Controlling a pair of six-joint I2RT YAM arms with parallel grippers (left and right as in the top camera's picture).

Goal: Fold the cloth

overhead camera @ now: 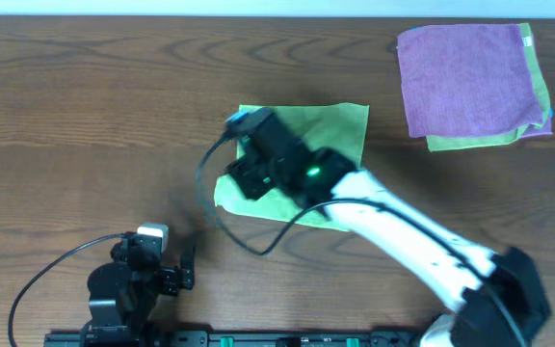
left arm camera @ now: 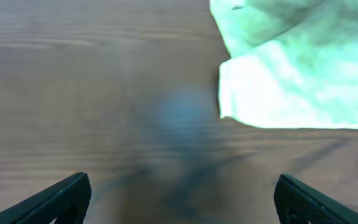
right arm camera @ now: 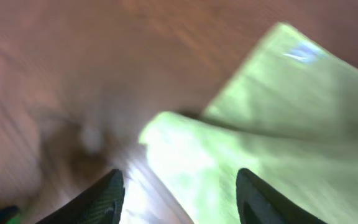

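A light green cloth [overhead camera: 330, 130] lies partly folded on the middle of the wooden table. It also shows in the left wrist view [left arm camera: 297, 74] and the right wrist view [right arm camera: 278, 124]. My right gripper [right arm camera: 179, 199] is open and empty, hovering over the cloth's lower left corner; in the overhead view it [overhead camera: 244, 178] covers much of the cloth's left side. My left gripper [left arm camera: 179, 202] is open and empty, low over bare table near the front edge, well short of the cloth. In the overhead view the left gripper [overhead camera: 186, 265] sits at the front left.
A stack of folded cloths, a purple one [overhead camera: 465, 77] on top of a green one [overhead camera: 470, 142], lies at the back right. A black cable [overhead camera: 210, 198] loops beside the right arm. The left arm's base [overhead camera: 123, 294] stands at the front edge.
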